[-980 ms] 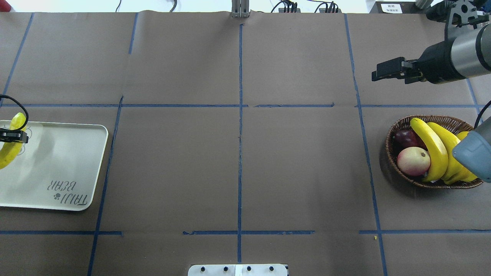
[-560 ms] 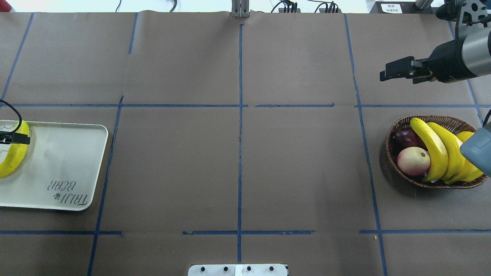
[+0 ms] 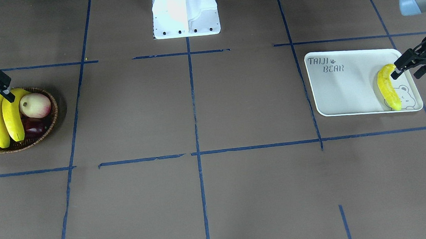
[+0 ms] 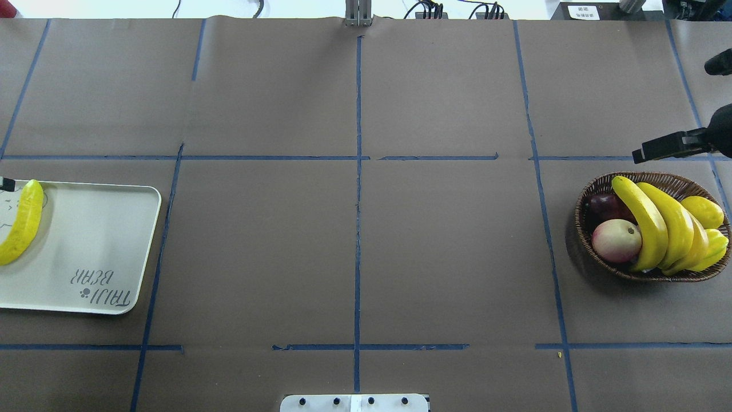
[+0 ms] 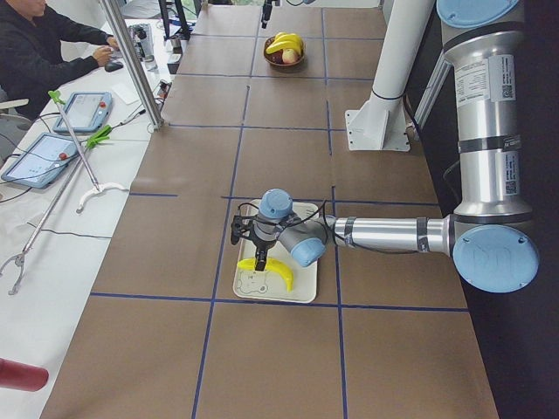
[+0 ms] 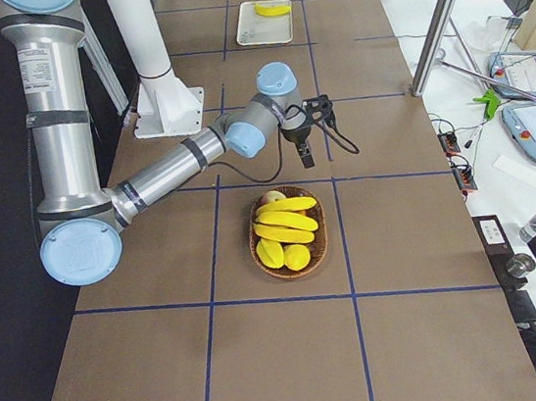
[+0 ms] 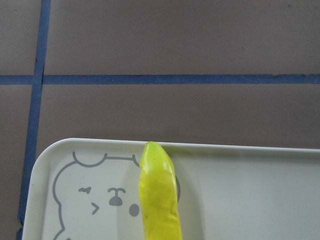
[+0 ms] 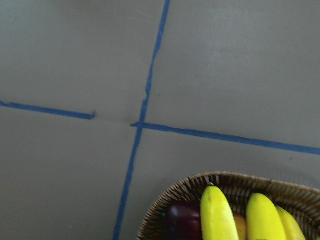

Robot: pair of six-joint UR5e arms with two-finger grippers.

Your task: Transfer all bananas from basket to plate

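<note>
One greenish-yellow banana (image 4: 23,220) lies on the white plate (image 4: 97,240), over the bear print; it also shows in the left wrist view (image 7: 159,195). My left gripper (image 3: 409,71) is open and empty at that banana's end, just off the plate's edge. Three bananas (image 4: 646,223) lie side by side in the wicker basket (image 4: 579,223) at the right. My right gripper (image 4: 639,154) hovers open and empty over the basket's far rim. The right wrist view shows the basket rim (image 8: 175,200) and banana tips (image 8: 217,215).
The basket also holds a pink apple (image 4: 616,240), a dark red fruit (image 4: 603,206), a yellow pear-shaped fruit (image 4: 702,210) and a star fruit (image 4: 715,249). The robot's white base (image 3: 185,11) stands at the near table edge. An operator (image 5: 35,44) sits beyond the far side.
My left gripper let go of the banana, which now lies flat on the plate, and drew back upward. My right arm swung down and rightward, to the basket's far rim.
</note>
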